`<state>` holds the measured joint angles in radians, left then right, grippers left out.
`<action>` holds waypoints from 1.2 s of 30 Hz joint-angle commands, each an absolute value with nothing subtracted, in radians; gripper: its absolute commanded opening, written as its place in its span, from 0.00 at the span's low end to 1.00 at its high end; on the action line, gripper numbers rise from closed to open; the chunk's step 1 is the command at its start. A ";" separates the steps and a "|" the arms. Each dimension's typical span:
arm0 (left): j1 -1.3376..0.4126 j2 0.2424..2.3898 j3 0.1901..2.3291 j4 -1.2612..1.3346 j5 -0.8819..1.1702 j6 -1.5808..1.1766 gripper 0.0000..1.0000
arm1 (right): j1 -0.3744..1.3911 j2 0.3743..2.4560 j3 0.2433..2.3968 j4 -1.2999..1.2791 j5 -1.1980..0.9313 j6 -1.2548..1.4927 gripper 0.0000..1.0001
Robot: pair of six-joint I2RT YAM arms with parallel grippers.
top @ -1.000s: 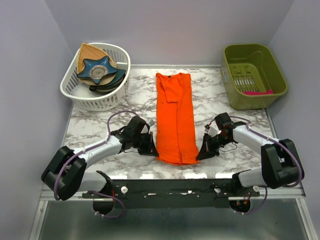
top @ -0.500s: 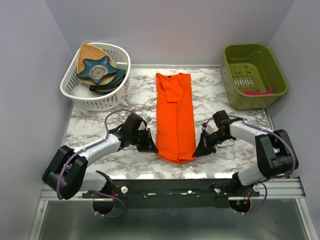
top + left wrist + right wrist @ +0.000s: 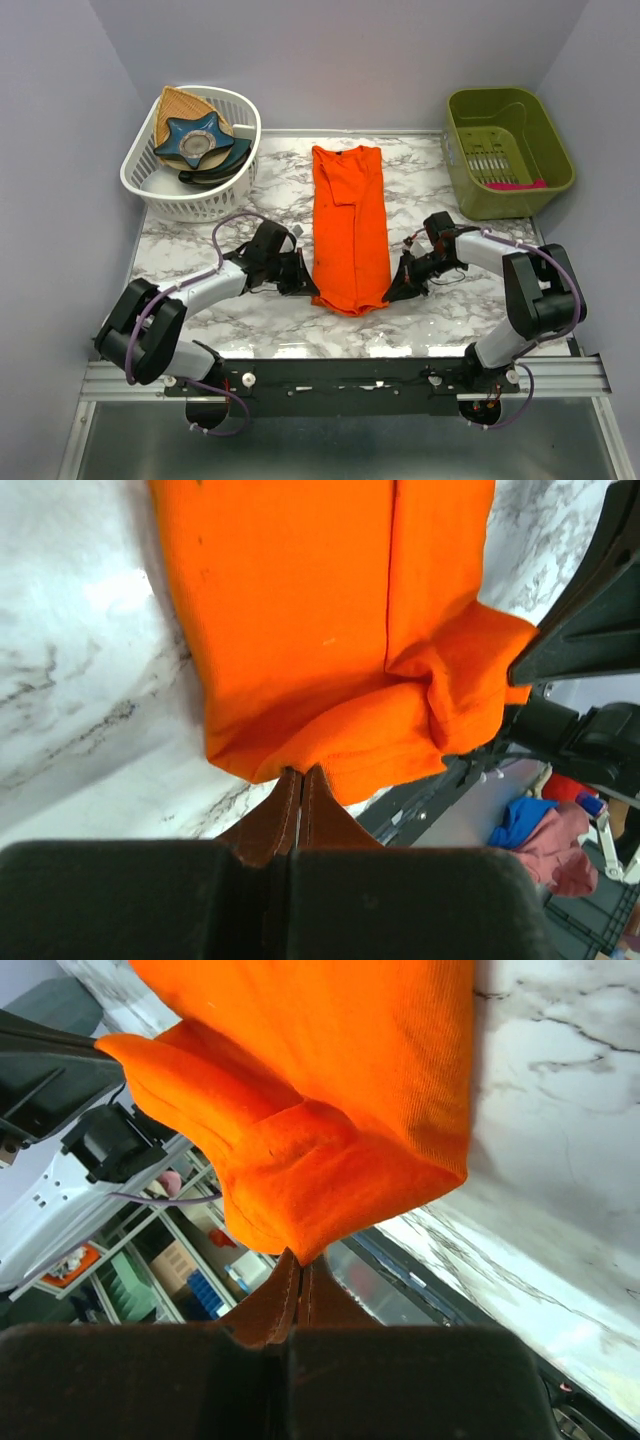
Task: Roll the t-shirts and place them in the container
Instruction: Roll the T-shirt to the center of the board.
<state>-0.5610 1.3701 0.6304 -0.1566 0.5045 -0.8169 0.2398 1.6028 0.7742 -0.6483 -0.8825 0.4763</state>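
The orange t-shirt (image 3: 350,225) lies as a long folded strip on the middle of the marble counter (image 3: 190,255), near hem lifted. The left pincer (image 3: 306,288) is clamped on the hem's left corner, the right pincer (image 3: 392,293) on its right corner.

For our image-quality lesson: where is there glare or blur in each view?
Top external: soft sheen on the white marble-patterned table near its front edge. Left wrist: bright glare patch on the marble; the brown fingers look soft. Right wrist: glare on the marble; bright orange cotton t-shirt weave crisp.
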 commanded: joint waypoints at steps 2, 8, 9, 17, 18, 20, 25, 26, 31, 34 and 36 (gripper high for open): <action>-0.555 1.411 0.683 -0.138 0.419 -0.831 0.00 | 0.218 1.626 0.802 -0.640 -0.833 0.503 0.00; -0.555 1.445 0.699 -0.166 0.390 -0.845 0.00 | 0.201 1.657 0.844 -0.641 -0.801 0.503 0.00; -0.555 1.447 0.701 -0.164 0.390 -0.845 0.00 | 0.201 1.667 0.857 -0.638 -0.801 0.500 0.00; -0.554 1.459 0.724 -0.183 0.350 -0.839 0.00 | 0.201 1.730 0.913 -0.621 -0.807 0.486 0.02; -0.552 1.462 0.727 -0.178 0.350 -0.836 0.00 | 0.201 1.735 0.913 -0.626 -0.808 0.482 0.03; -0.549 1.468 0.733 -0.173 0.339 -0.833 0.04 | 0.201 1.744 0.908 -0.629 -0.808 0.480 0.04; -0.545 1.477 0.741 -0.183 0.328 -0.828 0.10 | 0.201 1.743 0.908 -0.621 -0.804 0.479 0.09; -0.545 1.477 0.742 -0.186 0.330 -0.828 0.23 | 0.199 1.737 0.911 -0.611 -0.816 0.479 0.13; -0.517 1.436 0.807 -0.277 0.290 -0.738 0.46 | 0.195 1.657 1.082 -0.664 -0.815 0.277 0.46; -0.506 1.367 0.838 -0.336 0.275 -0.602 0.50 | 0.195 1.609 1.190 -0.771 -0.732 0.074 0.47; -0.508 1.335 0.827 -0.328 0.314 -0.493 0.50 | 0.195 1.591 1.195 -0.798 -0.718 -0.065 0.47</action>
<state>-0.5159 1.4376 0.8040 -0.2768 0.3225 -0.7204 0.2024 1.6821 1.1152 -0.6964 -0.7883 0.2653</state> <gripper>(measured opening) 0.497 0.467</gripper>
